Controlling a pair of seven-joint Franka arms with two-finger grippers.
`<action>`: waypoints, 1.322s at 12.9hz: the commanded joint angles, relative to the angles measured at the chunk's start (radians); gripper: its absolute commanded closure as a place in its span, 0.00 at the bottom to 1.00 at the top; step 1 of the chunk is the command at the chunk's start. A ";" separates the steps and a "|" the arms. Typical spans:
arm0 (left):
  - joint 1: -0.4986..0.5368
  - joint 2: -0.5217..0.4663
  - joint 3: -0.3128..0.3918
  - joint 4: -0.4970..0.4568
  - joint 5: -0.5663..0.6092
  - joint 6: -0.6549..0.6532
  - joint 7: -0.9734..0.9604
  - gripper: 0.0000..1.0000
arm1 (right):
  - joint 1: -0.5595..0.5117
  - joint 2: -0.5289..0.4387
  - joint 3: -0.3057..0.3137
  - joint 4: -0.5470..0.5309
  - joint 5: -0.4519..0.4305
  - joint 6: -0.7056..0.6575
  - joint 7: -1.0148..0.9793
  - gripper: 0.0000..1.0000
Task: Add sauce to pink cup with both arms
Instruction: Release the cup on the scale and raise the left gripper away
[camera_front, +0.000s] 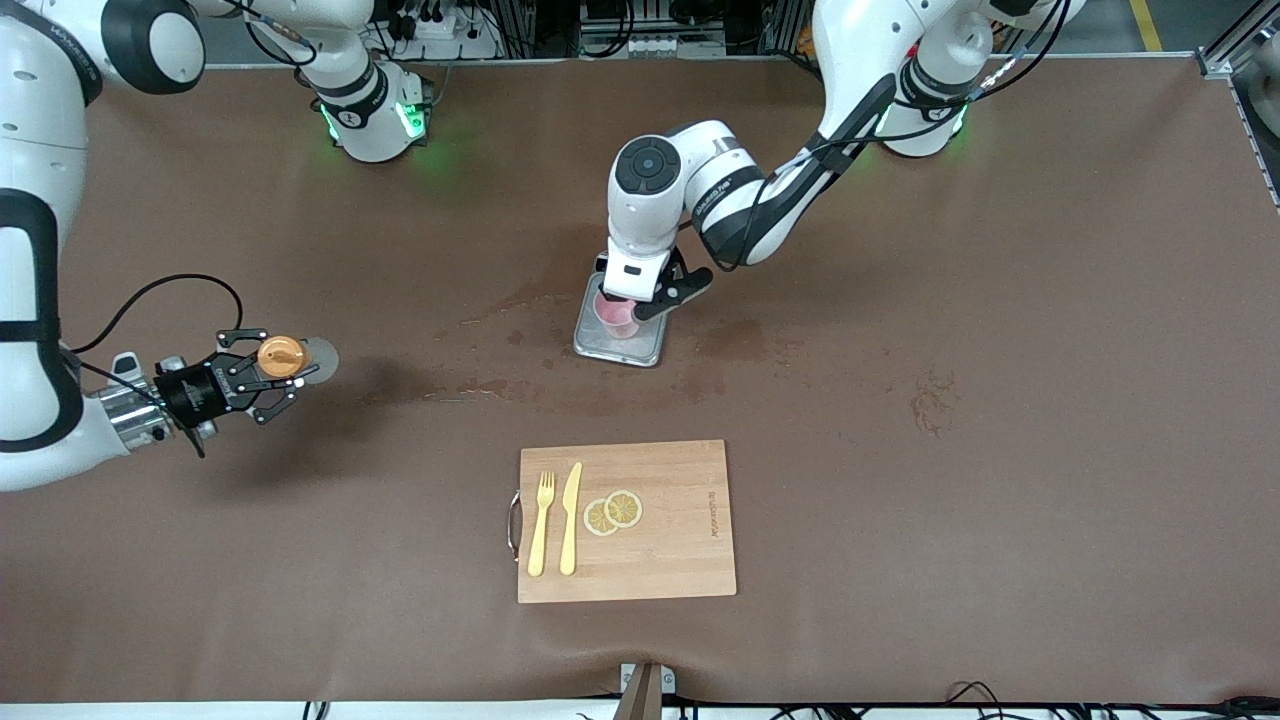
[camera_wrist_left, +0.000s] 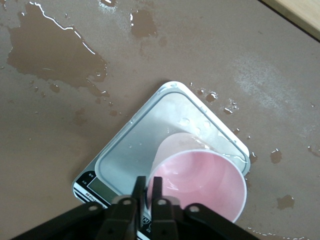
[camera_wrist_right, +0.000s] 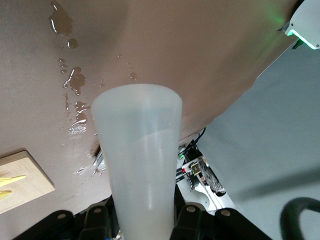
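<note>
The cup (camera_front: 620, 318) was pale pink. The sauce bottle (camera_front: 300, 358) was whitish with an orange cap. The counter (camera_front: 1000, 400) was brown.

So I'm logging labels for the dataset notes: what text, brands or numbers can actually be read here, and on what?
Wooden cutting board: a printed line near one edge, too small to read.
Left arm's link: dark lettering, too blurred to read.
Scale: blank display, markings beside it unreadable.
Nothing else carries text.

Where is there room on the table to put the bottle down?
Bare brown table lies between the cutting board and the left arm's end. It is crowded at the scale, where the left gripper grips the pink cup. The right gripper holds the bottle in the air.
</note>
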 joint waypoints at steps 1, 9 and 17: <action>0.001 -0.002 0.009 0.022 0.049 0.000 -0.030 0.00 | 0.009 -0.030 -0.012 -0.005 -0.018 -0.008 0.026 0.63; 0.220 -0.281 -0.004 0.024 0.022 -0.230 0.232 0.00 | 0.160 -0.108 -0.012 0.029 -0.173 0.018 0.170 0.63; 0.622 -0.402 -0.005 0.096 -0.084 -0.488 1.030 0.00 | 0.340 -0.145 -0.012 0.050 -0.271 0.033 0.413 0.63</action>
